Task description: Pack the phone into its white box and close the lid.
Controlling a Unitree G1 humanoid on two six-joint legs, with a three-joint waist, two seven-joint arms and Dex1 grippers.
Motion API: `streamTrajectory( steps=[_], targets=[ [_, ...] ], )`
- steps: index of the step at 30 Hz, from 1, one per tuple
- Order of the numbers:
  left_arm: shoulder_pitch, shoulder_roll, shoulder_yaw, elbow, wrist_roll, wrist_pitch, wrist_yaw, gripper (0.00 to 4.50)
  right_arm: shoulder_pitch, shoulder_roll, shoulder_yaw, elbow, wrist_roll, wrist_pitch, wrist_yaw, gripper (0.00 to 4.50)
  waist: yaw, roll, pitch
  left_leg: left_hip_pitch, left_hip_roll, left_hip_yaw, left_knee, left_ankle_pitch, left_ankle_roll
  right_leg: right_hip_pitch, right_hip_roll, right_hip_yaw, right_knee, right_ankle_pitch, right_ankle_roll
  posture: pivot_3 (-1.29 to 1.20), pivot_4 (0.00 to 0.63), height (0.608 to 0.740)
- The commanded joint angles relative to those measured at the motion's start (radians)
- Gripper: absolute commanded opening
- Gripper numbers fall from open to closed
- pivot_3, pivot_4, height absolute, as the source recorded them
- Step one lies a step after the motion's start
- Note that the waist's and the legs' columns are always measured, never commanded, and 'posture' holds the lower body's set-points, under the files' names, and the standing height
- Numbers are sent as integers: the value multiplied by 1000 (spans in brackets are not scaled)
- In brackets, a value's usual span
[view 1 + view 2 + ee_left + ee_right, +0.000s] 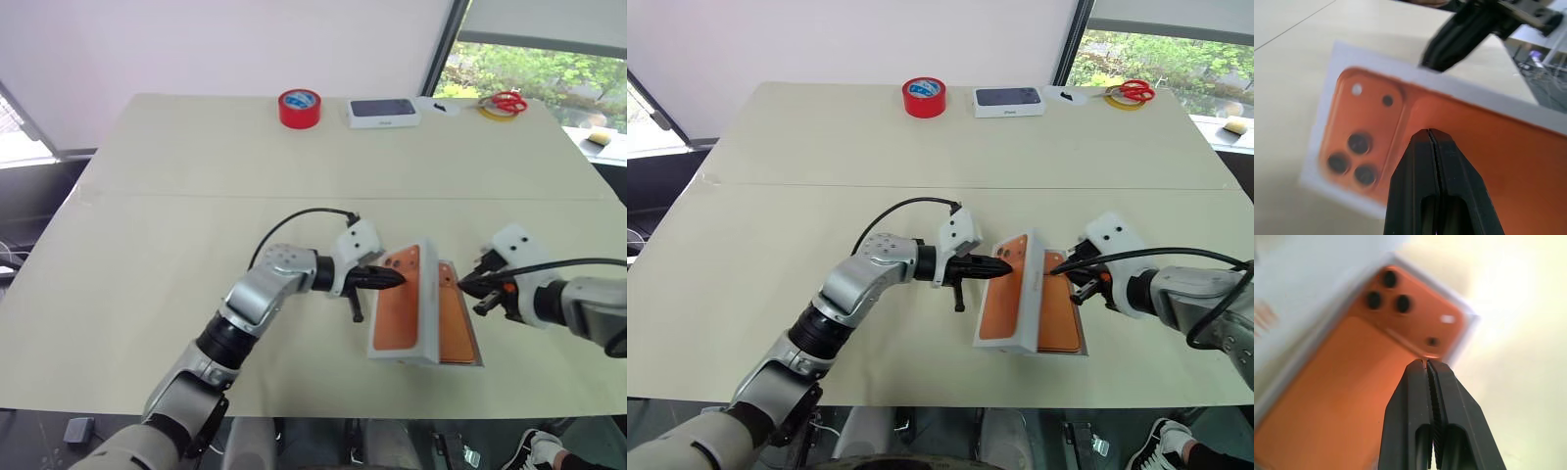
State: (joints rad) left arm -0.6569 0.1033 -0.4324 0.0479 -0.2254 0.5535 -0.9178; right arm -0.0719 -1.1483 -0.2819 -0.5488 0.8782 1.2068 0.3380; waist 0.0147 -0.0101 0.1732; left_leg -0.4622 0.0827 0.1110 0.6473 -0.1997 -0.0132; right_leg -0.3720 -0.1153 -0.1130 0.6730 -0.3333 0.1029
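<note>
Left gripper (397, 279) sits just to the left of the white box (476, 363), its two black fingers pressed together and pinching nothing; the closed tip lies against the upturned face of the lid (400, 311), evidently used as a blunt pusher and not as a clamp. Next to the right, the lid stands tilted over the left part of the box, its low edge on the table (196, 225) and its high edge raised above the box. Its visible face appears to carry an orange phone picture inside a broad white border. The lid is therefore judged only partly lowered and not yet seated. The phone (458, 331) lies flat inside the box, back upward, with its lens cluster at the far corner and a thin white rim around it, so the packing step looks complete. Right gripper (465, 287) hovers at the far right edge of the box, fingers likewise pressed together and empty. Whether it touches the rim cannot be told; its position suggests it is bracing the box against sliding while the lid is pushed over.
</note>
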Motion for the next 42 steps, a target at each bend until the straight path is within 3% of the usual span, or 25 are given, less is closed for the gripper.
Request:
streamTrajectory(
  steps=[1, 7, 11, 17, 28, 42],
  targets=[
    [-31, -35, -18, 22, 9, -41, 1, 0, 26, -36, -56, 32, -97, -44, 33, 107, 0, 0, 0, 0, 0, 0, 0, 0, 0, 0, 0, 0, 0, 0, 0, 0, 150, 730],
    [-37, -20, 35, 13, -16, -27, 7, 0, 31, -15, -67, 13, -152, -54, 74, 107, -3, 1, 0, 1, 0, 0, 0, 0, 0, 0, 1, 0, 0, 0, 0, 0, 150, 730],
    [-32, 83, 71, 7, -12, -14, -26, 0, 37, 8, -49, -13, -179, -88, 104, 107, -3, 1, 0, 1, 0, 0, 0, 0, 0, 0, 1, 0, 0, 0, 0, 0, 150, 730],
    [-7, 206, 23, -33, -1, -22, -119, 0, 33, 23, 6, -43, -220, -103, 125, 107, 3, 0, 0, 0, 0, 0, 0, 0, 0, 0, 0, 0, 0, 0, 0, 0, 150, 730],
    [-51, 168, -136, 32, 105, -53, -146, 0, 17, 61, 102, -112, -261, -85, 131, 107, -1, 0, 0, 0, 0, 0, 0, 0, 0, 0, 0, 0, 0, 0, 0, 0, 150, 730],
    [-59, 58, -108, 69, 94, -57, -136, 0, 48, 103, 120, -168, -299, -57, 136, 107, -1, 0, 0, 0, 0, 0, 0, 0, 0, 0, 0, 0, 0, 0, 0, 0, 150, 730]
  ],
)
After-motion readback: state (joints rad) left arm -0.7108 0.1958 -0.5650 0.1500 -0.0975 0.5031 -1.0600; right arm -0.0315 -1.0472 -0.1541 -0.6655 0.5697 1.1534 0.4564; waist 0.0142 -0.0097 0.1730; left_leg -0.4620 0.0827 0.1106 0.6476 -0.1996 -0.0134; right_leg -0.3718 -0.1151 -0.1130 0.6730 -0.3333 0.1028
